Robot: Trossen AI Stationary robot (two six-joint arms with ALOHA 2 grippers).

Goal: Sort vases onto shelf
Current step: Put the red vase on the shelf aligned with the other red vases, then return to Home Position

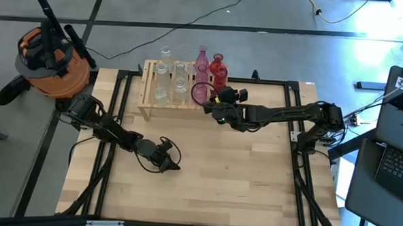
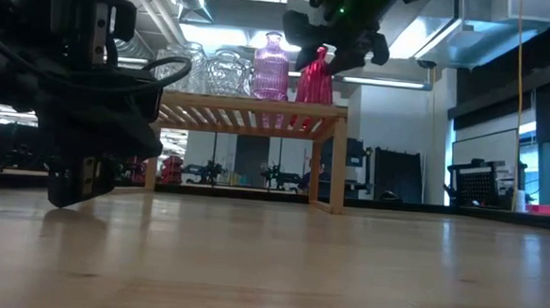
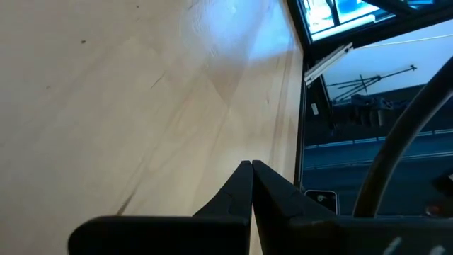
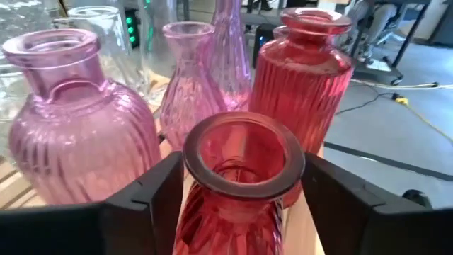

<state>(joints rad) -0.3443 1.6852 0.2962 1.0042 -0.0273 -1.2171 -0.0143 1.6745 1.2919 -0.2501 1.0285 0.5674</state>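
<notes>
Right gripper at the right end of the shelf, over its near corner, fingers apart on either side of a red vase's neck, small gaps showing between pads and glass in the right wrist view; contact hard to tell. Red vase standing upright on the slatted top, just in front of another red vase. Beside these, a squat pink vase and a slimmer ribbed pink vase, with clear vases farther along toward the left end. All glass gathered on the shelf top, pinks and reds at the right end, clear ones at the left. Seen from table height: tall pink vase and red vase upright on the slats, right gripper above them.

Left gripper low over the bare table, well apart from the shelf, fingers pressed together, holding nothing.
</notes>
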